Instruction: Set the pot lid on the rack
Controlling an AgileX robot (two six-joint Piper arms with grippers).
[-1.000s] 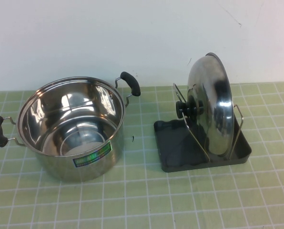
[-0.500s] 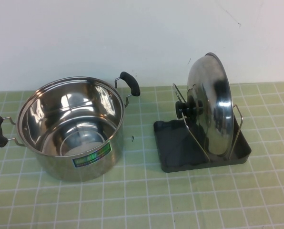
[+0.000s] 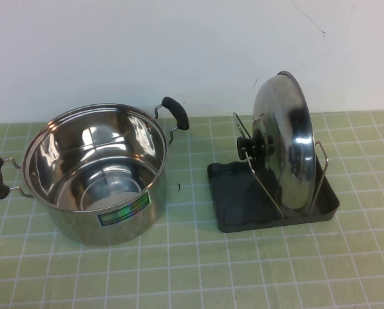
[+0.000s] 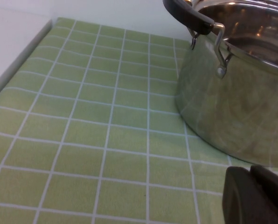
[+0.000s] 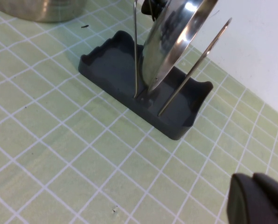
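The shiny steel pot lid stands on edge in the rack, between its wire loops, with its black knob facing the pot. The rack is a dark grey tray at the right of the table. The right wrist view shows the lid resting in the rack. Neither gripper shows in the high view. My left gripper is shut and empty, low over the mat beside the pot. My right gripper is shut and empty, over the mat a short way from the rack.
The open steel pot with two black handles stands at the left of the green checked mat. A white wall runs along the back. The mat's edge meets a white surface in the left wrist view.
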